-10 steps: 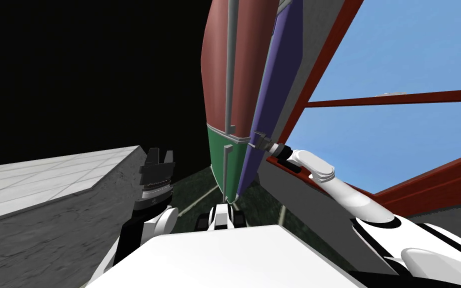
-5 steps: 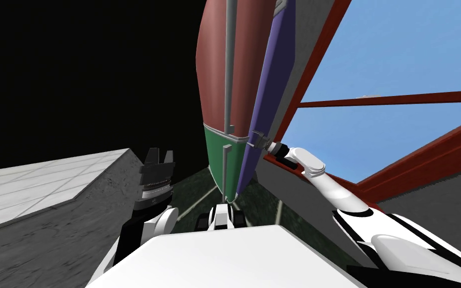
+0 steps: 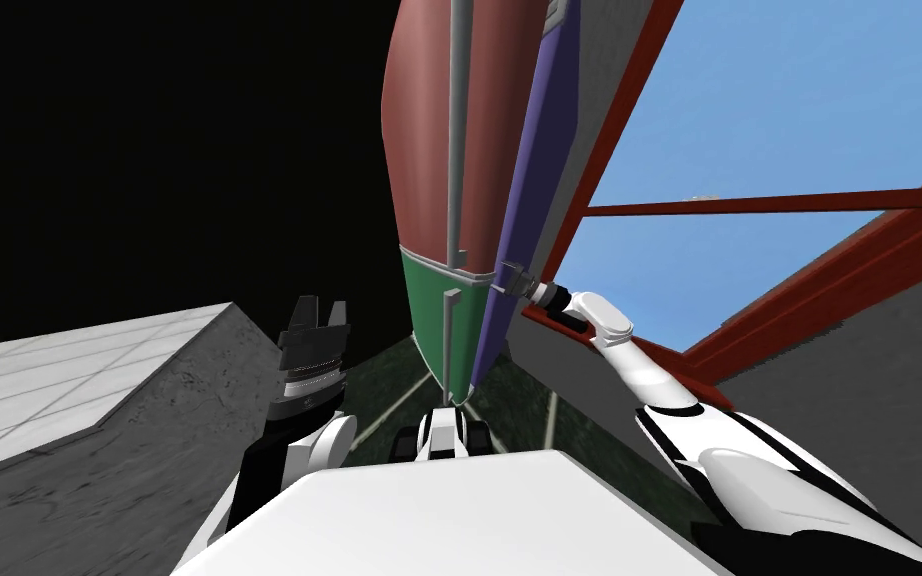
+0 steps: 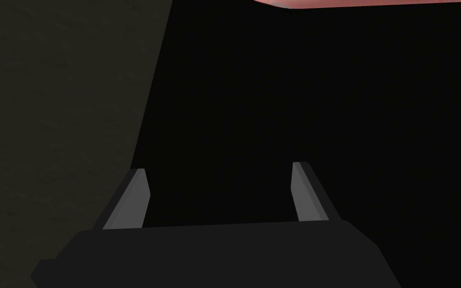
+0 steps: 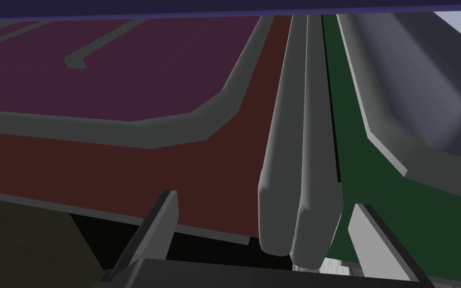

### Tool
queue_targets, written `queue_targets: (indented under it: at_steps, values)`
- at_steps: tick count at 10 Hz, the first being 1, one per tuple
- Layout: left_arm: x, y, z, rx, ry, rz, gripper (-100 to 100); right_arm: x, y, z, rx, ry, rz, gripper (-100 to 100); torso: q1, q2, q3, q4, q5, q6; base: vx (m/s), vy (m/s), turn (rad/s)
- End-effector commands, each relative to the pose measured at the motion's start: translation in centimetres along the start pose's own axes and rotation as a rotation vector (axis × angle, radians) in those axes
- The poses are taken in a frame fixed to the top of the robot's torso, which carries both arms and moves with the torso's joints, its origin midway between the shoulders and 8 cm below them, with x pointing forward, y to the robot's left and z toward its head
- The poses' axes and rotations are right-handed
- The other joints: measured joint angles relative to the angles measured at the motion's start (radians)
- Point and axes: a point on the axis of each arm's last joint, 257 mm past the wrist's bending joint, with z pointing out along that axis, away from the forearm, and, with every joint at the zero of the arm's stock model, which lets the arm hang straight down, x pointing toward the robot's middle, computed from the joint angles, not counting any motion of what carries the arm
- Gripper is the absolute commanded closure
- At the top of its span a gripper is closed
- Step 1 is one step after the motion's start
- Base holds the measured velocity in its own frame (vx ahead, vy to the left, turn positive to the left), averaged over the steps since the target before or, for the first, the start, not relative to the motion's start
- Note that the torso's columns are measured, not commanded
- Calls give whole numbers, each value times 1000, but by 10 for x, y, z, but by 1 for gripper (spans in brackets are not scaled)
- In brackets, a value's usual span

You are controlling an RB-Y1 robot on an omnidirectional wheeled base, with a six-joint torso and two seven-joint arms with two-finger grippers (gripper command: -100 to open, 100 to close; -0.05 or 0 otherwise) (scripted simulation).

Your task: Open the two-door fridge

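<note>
The fridge stands straight ahead, with a red upper door [image 3: 424, 130], a green lower door [image 3: 429, 315] and a purple side [image 3: 529, 170]. A long grey handle [image 3: 456, 130] runs down the red door, and a short one [image 3: 449, 330] sits on the green door. My right gripper [image 3: 511, 280] is at the fridge's purple edge, level with the seam between the doors. In the right wrist view the gripper [image 5: 264, 201] is open, and a grey double ridge [image 5: 299, 175] between red and green panels lies between its fingers. My left gripper [image 3: 316, 312] is raised to the fridge's left, open [image 4: 219, 172] and empty.
A grey block with a pale tiled top [image 3: 69, 370] stands at my left. A red-framed window [image 3: 749, 200] showing blue sky fills the right, with a grey wall [image 3: 879, 350] below it. Dark floor [image 3: 529, 400] lies by the fridge's foot. A black area lies behind the fridge's left.
My head view has swung, sliding the window and tiled block leftward. The red door's face now looks wider. My right forearm has come nearer, its gripper still at the fridge's edge. The left arm has not moved.
</note>
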Motion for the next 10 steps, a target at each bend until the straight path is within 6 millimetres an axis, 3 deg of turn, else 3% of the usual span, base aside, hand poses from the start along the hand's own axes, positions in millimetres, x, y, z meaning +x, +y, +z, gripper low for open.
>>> queue_targets:
  at_steps: [1, 2, 5, 6, 10]
  values:
    - [0, 0, 0, 0, 0, 0, 0, -3, -7, -3, 6, 23, -17, 100, 0, 0, -1, 3, 1, -4, -10, -51, 194]
    - [0, 0, 0, 0, 0, 0, 0, -8, 1, -11, -27, 32, -25, 100, 5, 0, -1, 6, 3, -3, -1, -74, 199]
    - [0, 0, 0, 0, 0, 0, 0, -2, -9, -11, 6, 62, -30, 100, 6, 3, 0, 8, 4, 0, 6, -24, 7]
    - [0, 0, 0, 0, 0, 0, 0, -7, -1, -18, -28, 72, -36, 100, 7, 2, 0, 8, 5, -2, -8, -33, 193]
    - [0, 0, 0, 0, 0, 0, 0, -8, -9, -23, -7, 116, -51, 100, 6, 3, 0, 8, 5, -3, -1, -42, 99]
